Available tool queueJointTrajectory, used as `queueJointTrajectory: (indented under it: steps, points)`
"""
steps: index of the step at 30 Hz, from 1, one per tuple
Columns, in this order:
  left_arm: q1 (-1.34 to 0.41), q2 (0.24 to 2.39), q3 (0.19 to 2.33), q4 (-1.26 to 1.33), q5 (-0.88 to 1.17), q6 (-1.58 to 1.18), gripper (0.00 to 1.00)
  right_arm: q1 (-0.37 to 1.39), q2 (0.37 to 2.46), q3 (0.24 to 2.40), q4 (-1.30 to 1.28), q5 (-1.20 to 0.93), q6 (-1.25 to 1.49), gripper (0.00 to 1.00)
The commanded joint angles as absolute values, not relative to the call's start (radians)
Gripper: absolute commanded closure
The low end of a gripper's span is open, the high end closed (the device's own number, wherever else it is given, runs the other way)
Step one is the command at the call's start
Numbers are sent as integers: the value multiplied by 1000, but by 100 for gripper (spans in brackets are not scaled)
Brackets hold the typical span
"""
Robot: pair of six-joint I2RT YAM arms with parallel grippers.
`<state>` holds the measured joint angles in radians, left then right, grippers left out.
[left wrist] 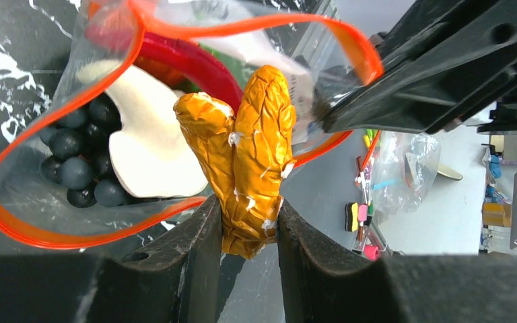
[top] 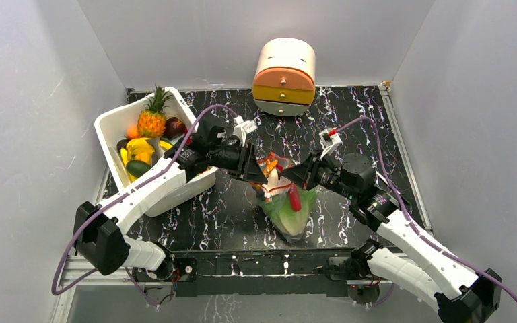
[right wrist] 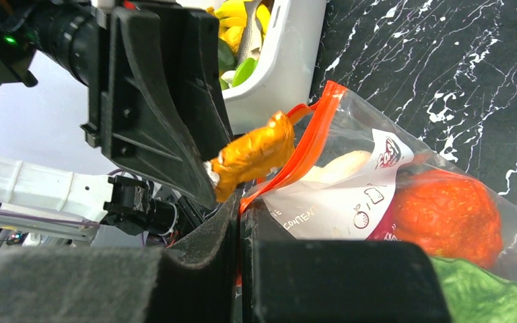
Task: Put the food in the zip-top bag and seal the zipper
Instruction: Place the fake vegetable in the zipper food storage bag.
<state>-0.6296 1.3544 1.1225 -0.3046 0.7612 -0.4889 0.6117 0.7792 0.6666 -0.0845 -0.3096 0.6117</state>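
Holding the orange food piece (left wrist: pixel 252 148) at the zip-top bag (left wrist: pixel 20 188) mouth, left gripper (left wrist: pixel 246 229) may miss if right gripper (right wrist: pixel 239 215), pinched on the zipper (right wrist: pixel 312 134), slips.

Clear bag (left wrist: pixel 23 182), red-orange zipper (left wrist: pixel 242 27), black white-veined table (top: pixel 350 128).

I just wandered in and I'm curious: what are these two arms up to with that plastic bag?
They are packing toy food into a clear zip-top bag. The right arm's fingers pinch the bag's red-orange strip, holding the mouth open. The left arm's fingers hold a golden-orange toy piece right at that opening. A cabbage, a red chilli and an orange-red fruit are already inside. The strip is not yet sealed.
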Motion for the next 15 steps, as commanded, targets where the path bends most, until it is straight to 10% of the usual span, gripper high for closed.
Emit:
queueJointTrajectory:
  steps: [1, 15]
  points:
    - [-642, 1376, 1117, -352, 752, -462, 78, 615, 761, 719, 57, -327, 626, 100]
    - [-666, 1505, 1209, -406, 741, -477, 78, 615, 801, 707, 152, -437, 639, 100]
